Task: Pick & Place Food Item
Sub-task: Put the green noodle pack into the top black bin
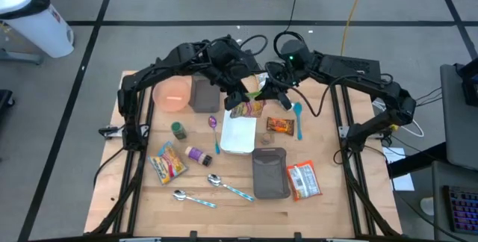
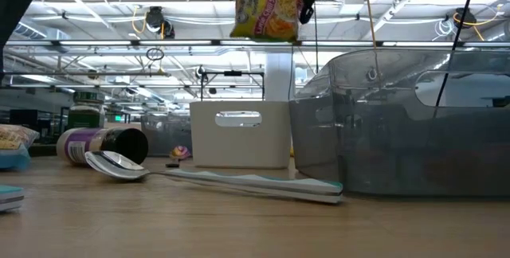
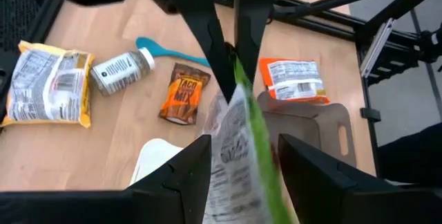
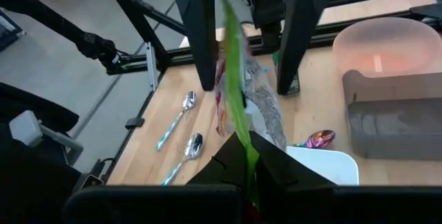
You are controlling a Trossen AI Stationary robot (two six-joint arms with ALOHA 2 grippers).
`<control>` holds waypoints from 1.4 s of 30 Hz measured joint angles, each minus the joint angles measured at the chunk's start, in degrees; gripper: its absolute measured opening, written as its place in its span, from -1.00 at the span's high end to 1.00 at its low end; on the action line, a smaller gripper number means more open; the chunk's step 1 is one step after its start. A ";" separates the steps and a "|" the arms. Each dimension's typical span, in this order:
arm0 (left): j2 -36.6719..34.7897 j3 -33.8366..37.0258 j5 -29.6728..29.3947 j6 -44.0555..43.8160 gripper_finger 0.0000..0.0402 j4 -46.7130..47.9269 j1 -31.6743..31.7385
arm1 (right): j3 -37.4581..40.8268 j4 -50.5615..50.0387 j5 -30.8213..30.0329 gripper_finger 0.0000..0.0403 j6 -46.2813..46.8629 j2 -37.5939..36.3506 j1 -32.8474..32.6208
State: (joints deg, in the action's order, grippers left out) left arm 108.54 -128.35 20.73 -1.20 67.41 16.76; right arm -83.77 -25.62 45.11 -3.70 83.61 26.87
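Note:
A yellow-and-green food packet point(image 1: 249, 109) hangs in the air over the white container point(image 1: 239, 136) at the table's middle. In the low view the packet point(image 2: 263, 7) shows high above the tabletop. My right gripper point(image 4: 245, 153) is shut on it. My left gripper point(image 3: 242, 165) is open. Its fingers point(image 4: 202, 37) stand on either side of the packet's point(image 3: 235, 137) body, opposite the right gripper. My right gripper pinches the packet's green sealed edge point(image 3: 233, 61) between its two fingers. It comes from the table's right side, slanting slightly down. The packet is lifted clear of everything below. My left gripper's fingers flank the packet; whether they touch it I cannot tell.
A pink bowl point(image 1: 173, 92) and a grey bin point(image 1: 205, 94) stand at the far left. A second grey bin point(image 1: 270, 173), an orange-white packet point(image 1: 304, 181), a yellow packet point(image 1: 168, 163), two spoons point(image 1: 224, 186), a bottle point(image 1: 198, 154) and a taco packet point(image 1: 280, 125) lie around.

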 joint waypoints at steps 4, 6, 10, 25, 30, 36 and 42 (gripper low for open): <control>0.51 -0.02 0.16 1.12 0.13 -0.67 0.26 | 0.03 0.98 0.00 1.00 0.60 -0.06 0.01; 0.72 0.02 0.16 1.10 0.13 -0.44 0.65 | 0.03 0.87 -0.01 1.00 0.60 -0.09 0.00; 0.89 0.00 0.17 1.12 0.13 -0.67 0.85 | 0.03 0.87 -0.01 1.00 0.61 -0.01 0.00; 1.04 0.00 -1.73 0.93 0.54 -1.58 0.85 | 0.03 0.91 -0.05 1.00 0.63 -0.04 0.04; 1.02 0.00 -1.09 0.94 0.90 -1.59 0.86 | 0.03 0.86 0.04 1.00 0.64 -0.04 0.04; 1.02 0.00 0.04 2.26 0.97 -1.48 0.89 | 0.03 0.87 0.21 1.00 0.65 -0.04 0.00; 1.02 0.00 0.07 2.47 0.98 -1.12 0.93 | 0.03 0.90 0.21 0.96 0.55 -0.11 0.02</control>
State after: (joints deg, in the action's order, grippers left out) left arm 109.56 -128.35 20.80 1.27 66.29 17.69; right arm -83.74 -24.72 45.32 -3.15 83.49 26.89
